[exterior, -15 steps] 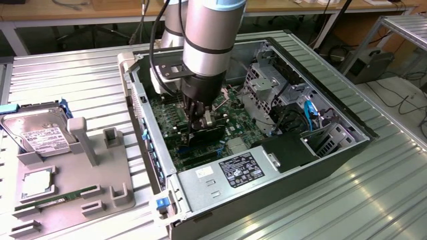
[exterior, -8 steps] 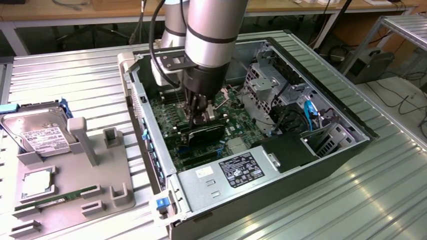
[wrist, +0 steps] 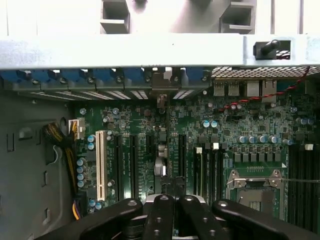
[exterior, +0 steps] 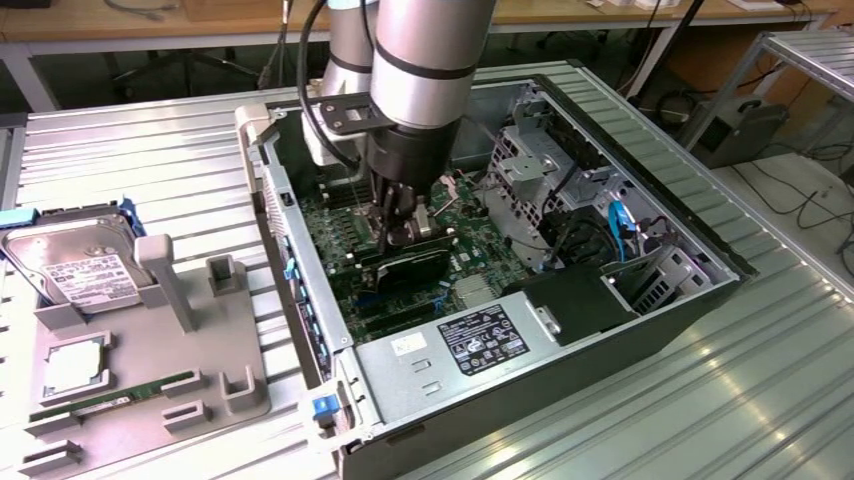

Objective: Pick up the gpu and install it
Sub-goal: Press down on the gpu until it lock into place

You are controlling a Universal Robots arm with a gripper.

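The gpu (exterior: pixel 407 268) is a dark flat card standing on edge over the green motherboard (exterior: pixel 344 238) inside the open computer case (exterior: pixel 667 310). My gripper (exterior: pixel 400 232) reaches down into the case and is shut on the card's upper edge. In the wrist view the gpu (wrist: pixel 160 167) appears edge-on as a thin line. It runs from my black fingers (wrist: pixel 165 217) to its metal bracket (wrist: pixel 161 85) at the case's rear slot row. It lies along an expansion slot between the black slots. Whether it is fully seated cannot be told.
A power supply (exterior: pixel 467 345) fills the case's near end, with drive cages and cables (exterior: pixel 587 230) on the exterior view's right. Beside the case, a grey fixture (exterior: pixel 174 330) holds a hard drive (exterior: pixel 74 265), a green memory stick (exterior: pixel 114 400) and a processor (exterior: pixel 74 365). An empty CPU socket (wrist: pixel 255 185) lies nearby.
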